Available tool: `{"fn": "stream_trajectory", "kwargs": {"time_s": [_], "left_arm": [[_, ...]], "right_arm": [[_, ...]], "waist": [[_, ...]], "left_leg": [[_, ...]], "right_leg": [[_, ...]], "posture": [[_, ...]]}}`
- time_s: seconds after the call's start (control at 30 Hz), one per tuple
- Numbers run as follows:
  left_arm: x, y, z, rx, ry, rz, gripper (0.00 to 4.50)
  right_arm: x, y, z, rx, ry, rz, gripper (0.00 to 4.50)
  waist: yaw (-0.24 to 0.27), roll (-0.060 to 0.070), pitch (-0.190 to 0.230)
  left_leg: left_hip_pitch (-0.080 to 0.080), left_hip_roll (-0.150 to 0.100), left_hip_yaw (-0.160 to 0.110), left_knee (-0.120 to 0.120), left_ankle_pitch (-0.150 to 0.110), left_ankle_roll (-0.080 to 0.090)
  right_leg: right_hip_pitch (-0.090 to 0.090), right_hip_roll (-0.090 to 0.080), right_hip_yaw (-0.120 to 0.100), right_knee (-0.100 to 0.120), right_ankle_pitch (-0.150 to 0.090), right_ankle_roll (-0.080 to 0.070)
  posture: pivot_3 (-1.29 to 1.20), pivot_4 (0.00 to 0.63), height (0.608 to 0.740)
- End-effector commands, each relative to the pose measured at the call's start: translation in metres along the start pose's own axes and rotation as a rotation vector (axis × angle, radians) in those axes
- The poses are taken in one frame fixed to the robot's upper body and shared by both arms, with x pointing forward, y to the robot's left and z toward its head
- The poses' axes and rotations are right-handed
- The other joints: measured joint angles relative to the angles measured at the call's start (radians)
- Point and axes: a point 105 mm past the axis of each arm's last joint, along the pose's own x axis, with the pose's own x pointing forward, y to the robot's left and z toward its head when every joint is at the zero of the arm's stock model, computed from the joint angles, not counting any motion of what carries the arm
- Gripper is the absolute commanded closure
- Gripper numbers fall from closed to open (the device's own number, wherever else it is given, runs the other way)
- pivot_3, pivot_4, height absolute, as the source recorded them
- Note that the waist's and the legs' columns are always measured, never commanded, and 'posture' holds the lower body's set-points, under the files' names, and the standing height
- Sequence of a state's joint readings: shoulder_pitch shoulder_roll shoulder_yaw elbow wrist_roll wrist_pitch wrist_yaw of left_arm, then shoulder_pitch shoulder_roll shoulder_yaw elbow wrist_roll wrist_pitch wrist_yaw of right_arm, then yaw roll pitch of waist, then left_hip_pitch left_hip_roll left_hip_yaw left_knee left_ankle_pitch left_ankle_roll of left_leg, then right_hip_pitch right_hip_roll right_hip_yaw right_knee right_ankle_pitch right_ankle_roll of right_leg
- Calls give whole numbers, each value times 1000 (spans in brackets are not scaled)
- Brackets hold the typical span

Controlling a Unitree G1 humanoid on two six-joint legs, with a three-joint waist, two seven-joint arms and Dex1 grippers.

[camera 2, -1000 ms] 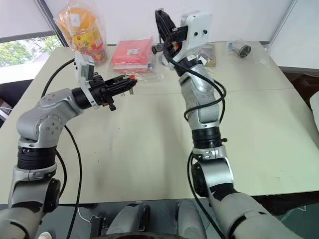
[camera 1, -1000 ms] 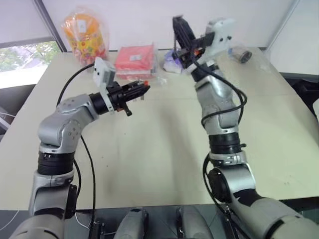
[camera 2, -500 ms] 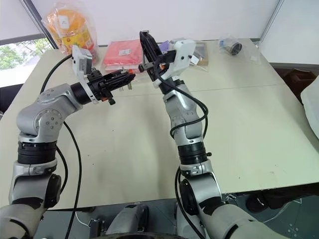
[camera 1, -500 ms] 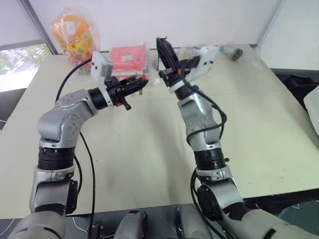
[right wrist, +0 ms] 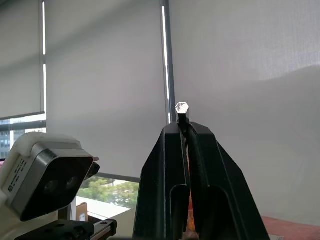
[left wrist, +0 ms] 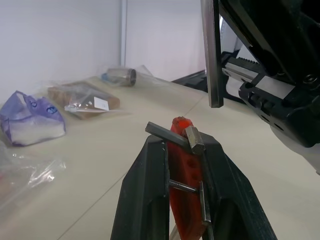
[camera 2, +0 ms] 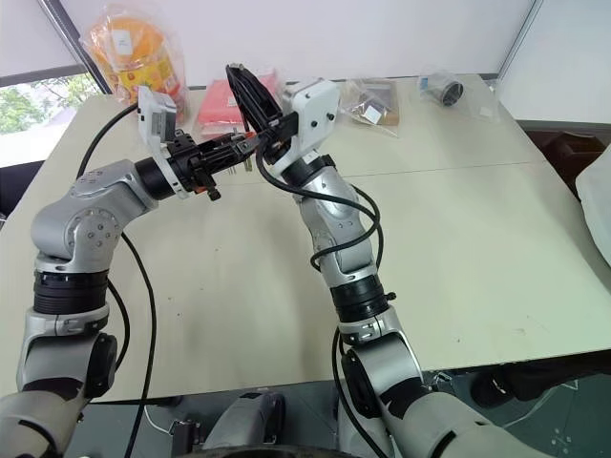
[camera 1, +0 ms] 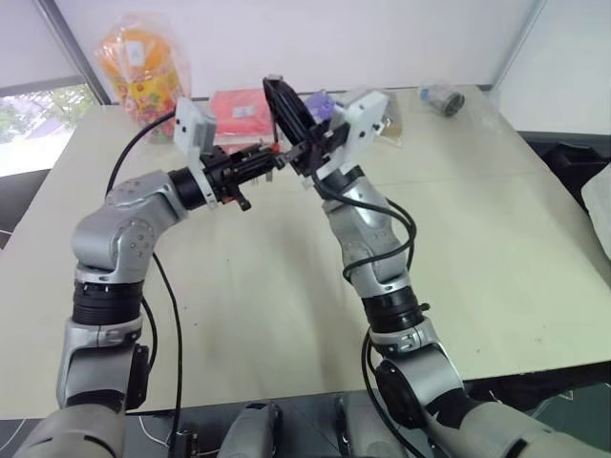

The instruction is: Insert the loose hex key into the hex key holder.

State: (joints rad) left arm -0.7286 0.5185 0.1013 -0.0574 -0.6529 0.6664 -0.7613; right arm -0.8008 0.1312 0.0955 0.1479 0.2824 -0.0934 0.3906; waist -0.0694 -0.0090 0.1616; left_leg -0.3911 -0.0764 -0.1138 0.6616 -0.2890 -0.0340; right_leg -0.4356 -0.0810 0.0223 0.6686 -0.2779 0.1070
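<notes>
The loose hex key [left wrist: 212, 55] is sitting clamped between the closed black fingers of the right end effector [right wrist: 183, 131], with its hexagonal end [right wrist: 182, 107] protruding just past the fingertips. In the left wrist view it is appearing as a straight grey rod hanging from the top of the frame, its lower end stopping just above and slightly right of the hex key holder [left wrist: 183, 180], apart from it. The holder, a red-orange block, is being gripped between the two fingers of the left end effector [camera 1: 268, 165], which is closed on it; short dark keys are lying across its top and along its side.

In the left eye view both end effectors are meeting in the upper centre of the frame, above the far part of the pale counter [camera 1: 286, 286], the right one reaching up and leftward over the left one.

Along the counter's far edge an orange snack bag [camera 1: 150, 65] is standing at upper left, a red packet [camera 1: 239, 103] is lying beside it, and a purple-and-white pouch [left wrist: 31, 119] in clear plastic, a brown packet [camera 2: 368, 101] and a small metal cylinder [camera 1: 441, 97] in a clear bag are lying further right.
</notes>
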Motion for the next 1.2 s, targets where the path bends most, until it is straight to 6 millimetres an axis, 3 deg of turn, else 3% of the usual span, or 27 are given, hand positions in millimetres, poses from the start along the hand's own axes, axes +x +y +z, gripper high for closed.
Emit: {"fn": "stream_trajectory", "kwargs": {"time_s": [0.03,1.2], "left_arm": [[-3,-3,18,45,-47,-8,4340],[-3,-6,28,8,-79,-28,4340]], "right_arm": [[9,10,11,-10,-57,31,4462],[9,5,1,-45,-38,20,4462]], "waist": [[0,0,0],[0,0,0]], "left_leg": [[0,0,0,0,0,0],[0,0,0,0,0,0]], "right_leg": [[0,0,0,0,0,0],[0,0,0,0,0,0]], "posture": [[0,150,740],[0,150,740]]}}
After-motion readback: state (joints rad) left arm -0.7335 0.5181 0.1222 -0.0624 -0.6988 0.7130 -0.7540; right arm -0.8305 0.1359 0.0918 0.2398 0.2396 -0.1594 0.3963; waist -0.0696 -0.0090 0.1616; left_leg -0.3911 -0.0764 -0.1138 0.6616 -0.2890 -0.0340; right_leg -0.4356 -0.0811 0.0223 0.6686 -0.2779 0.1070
